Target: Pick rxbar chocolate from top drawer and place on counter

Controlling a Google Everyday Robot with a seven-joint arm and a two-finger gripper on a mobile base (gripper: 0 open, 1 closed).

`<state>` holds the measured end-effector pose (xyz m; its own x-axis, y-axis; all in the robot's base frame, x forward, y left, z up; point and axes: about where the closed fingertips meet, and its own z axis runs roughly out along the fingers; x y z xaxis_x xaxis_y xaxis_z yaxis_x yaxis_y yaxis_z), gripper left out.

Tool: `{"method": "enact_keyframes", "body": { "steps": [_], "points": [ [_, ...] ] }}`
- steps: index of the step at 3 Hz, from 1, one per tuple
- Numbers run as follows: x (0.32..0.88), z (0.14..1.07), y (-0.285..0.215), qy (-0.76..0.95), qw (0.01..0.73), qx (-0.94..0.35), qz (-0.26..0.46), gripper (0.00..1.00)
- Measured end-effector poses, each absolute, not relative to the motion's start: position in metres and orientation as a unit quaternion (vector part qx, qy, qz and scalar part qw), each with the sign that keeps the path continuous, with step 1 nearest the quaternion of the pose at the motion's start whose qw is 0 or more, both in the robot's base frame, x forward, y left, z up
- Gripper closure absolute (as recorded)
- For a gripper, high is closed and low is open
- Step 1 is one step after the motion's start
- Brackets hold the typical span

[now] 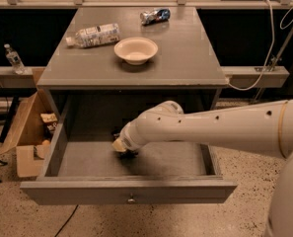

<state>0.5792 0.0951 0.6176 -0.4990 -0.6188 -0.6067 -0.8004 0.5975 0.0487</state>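
Observation:
The top drawer stands pulled wide open below the counter, its round knob on the front panel. My white arm reaches in from the right, and the gripper is low over the drawer floor, left of centre. A small dark shape shows just under the gripper's tip; the rxbar chocolate is otherwise hidden by the wrist and I cannot make it out.
On the counter stand a cream bowl, a plastic bottle lying on its side, and a crushed blue-silver can at the back. An open cardboard box sits on the floor left of the cabinet. A cable hangs at right.

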Motion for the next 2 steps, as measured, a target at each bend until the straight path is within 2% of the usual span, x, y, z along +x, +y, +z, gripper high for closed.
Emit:
{"method": "enact_keyframes", "body": {
  "steps": [2],
  "points": [
    [0.587,0.681,0.079,0.811,0.314,-0.414,0.269,1.00]
  ]
}}
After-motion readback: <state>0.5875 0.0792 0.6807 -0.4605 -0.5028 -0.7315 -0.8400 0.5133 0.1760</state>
